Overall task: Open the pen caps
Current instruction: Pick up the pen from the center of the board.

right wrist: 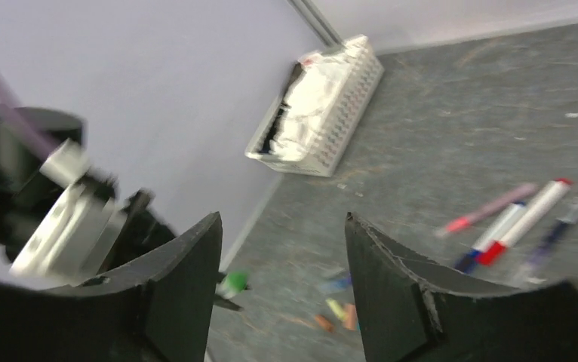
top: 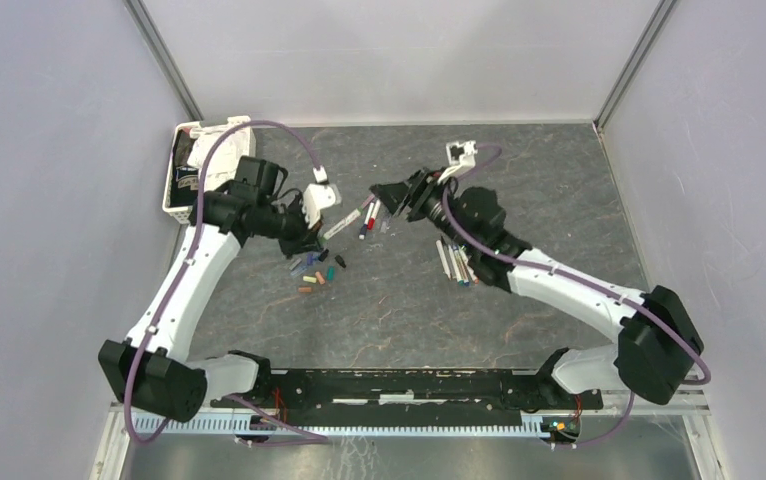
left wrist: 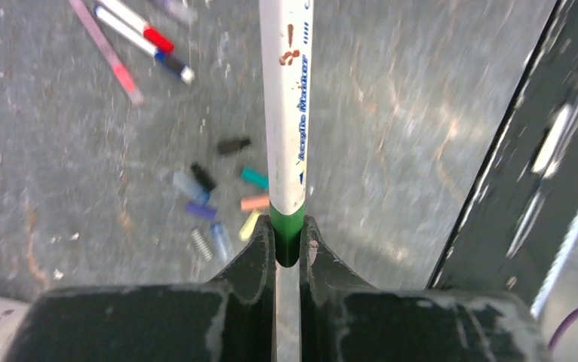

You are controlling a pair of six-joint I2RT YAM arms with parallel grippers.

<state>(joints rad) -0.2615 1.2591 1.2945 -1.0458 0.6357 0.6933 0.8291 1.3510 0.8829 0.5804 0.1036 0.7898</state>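
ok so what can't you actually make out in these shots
Left wrist view: the pen in the left tool runs off the top edge; its far end is unseen.
Top view: the loose caps are too small to make out in detail.
Right wrist view: motion blur smears the basket contents.

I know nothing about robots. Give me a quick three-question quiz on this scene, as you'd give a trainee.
1. True or false: the right pincer is holding a pen.
2. The left pincer clamps the white pen by an end of which colour? A red, B green, C blue.
3. Which corner of the table holds the white basket?
Key: 1 false, it is open and empty. 2 B. 3 The far left corner.
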